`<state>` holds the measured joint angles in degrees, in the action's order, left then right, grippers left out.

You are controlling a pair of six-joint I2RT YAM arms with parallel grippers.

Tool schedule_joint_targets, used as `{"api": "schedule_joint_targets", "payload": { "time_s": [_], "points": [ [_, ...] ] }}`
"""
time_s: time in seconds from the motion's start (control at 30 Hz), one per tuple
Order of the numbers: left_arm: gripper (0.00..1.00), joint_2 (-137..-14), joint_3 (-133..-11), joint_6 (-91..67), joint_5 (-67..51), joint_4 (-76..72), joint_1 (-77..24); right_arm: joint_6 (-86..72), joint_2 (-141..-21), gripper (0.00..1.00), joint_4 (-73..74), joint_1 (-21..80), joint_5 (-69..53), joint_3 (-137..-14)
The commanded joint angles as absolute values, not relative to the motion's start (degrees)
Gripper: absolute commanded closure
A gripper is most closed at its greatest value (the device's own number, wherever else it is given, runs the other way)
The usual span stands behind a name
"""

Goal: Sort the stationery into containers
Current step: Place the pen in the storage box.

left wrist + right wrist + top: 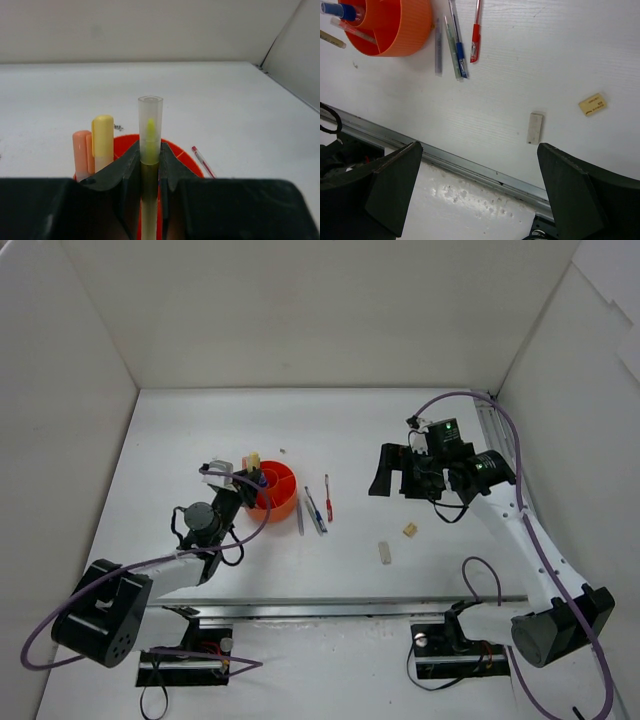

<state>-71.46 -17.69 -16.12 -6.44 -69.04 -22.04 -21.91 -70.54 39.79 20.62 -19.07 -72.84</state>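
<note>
My left gripper [150,162] is shut on a yellow-green marker [150,135] with a clear cap, held upright over the orange-red bowl [181,152]. An orange marker [80,152] and a yellow marker [102,140] stand in the bowl beside it. From above, the left gripper [230,480] sits at the left rim of the bowl [282,502]. My right gripper [480,185] is open and holds nothing, hovering high [395,472] over the right of the table. On the table lie a grey pen [438,50], a blue pen [458,50], a red pen [475,36] and two beige erasers [536,128] [593,104].
A blue-white marker [342,11] lies inside the bowl [395,30]. A metal rail [350,605] runs along the near edge of the table. White walls close in the table at the back and on both sides.
</note>
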Motion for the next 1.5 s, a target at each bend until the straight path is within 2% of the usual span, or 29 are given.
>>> {"api": "schedule_joint_targets", "payload": {
  "time_s": [0.0,0.17,0.4,0.63,1.03,1.23,1.47],
  "points": [
    [1.00,-75.0,-18.0,-17.6,-8.4,-89.2,-21.6,-20.4,-69.5,0.02,37.4,19.9,-17.3,-72.3],
    [1.00,-79.9,-16.8,-18.0,-6.8,-96.0,-21.6,-19.7,-70.1,0.02,37.4,19.2,-17.8,-72.2],
    [1.00,-81.6,-18.3,-16.1,-6.5,-96.1,-21.6,-19.4,-70.8,0.02,37.2,18.9,-18.2,-72.2],
    [1.00,-77.9,-17.1,-11.3,-1.4,-96.1,-21.6,-19.3,-70.5,0.02,37.1,18.7,-18.1,-72.5],
    [0.97,-80.8,-20.9,-9.5,-3.3,-96.1,-22.1,-19.5,-70.3,0.02,37.1,18.6,-18.4,-72.9],
    [1.00,-79.8,-22.4,-7.9,1.8,-96.2,-22.7,-19.5,-70.3,0.02,37.2,18.6,-18.7,-73.7],
    [1.00,-74.5,-22.9,-7.4,-1.7,-96.2,-22.7,-19.2,-70.8,0.02,37.1,18.6,-19.1,-74.3]
  ]
}}
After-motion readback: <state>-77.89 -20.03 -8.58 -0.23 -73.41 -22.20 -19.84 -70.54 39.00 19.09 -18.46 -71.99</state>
